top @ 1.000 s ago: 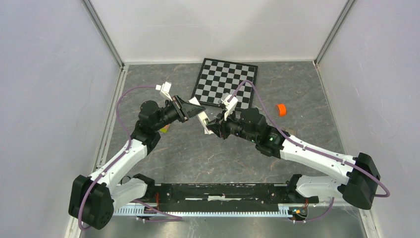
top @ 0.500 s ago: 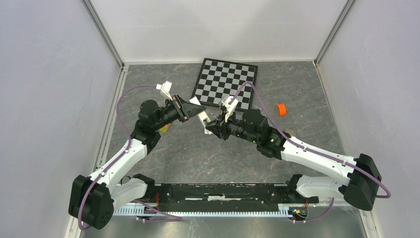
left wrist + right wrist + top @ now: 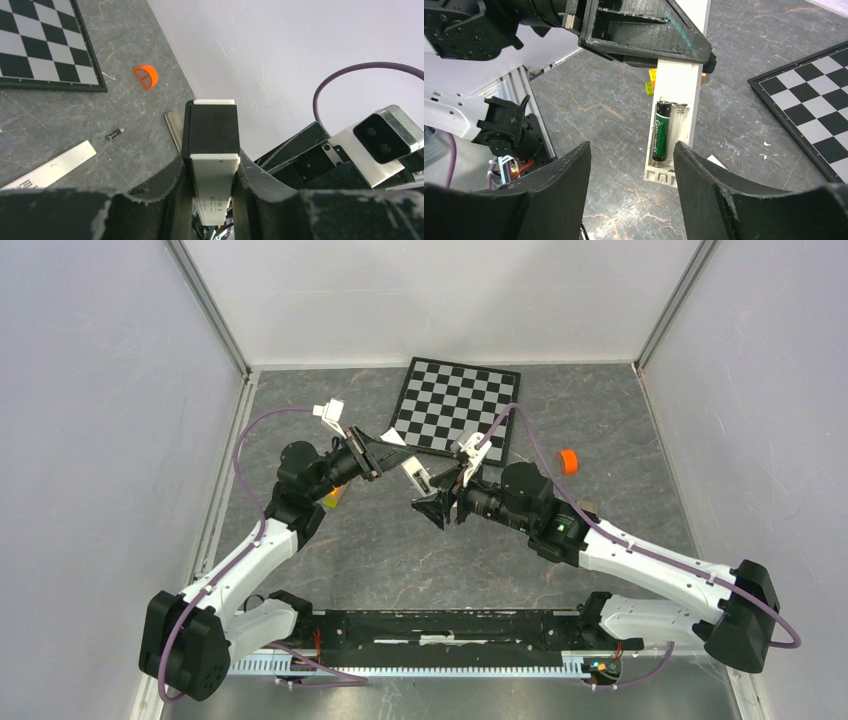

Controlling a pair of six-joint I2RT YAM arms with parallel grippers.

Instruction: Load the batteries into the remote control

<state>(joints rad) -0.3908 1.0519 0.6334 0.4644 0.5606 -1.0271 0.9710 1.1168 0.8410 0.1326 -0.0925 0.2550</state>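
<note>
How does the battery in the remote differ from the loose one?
The seated battery sits in the recess of the remote control beside an empty slot; the loose battery lies on the table. The seated battery is held aloft by the left pincer; the loose battery is untouched. Both are slim dark cylinders.

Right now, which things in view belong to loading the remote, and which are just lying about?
Job: remote control, clamped in left gripper; seated battery in its recess; loose battery on the table.
Lying about: orange cap; checkerboard; small yellow blocks.
</note>
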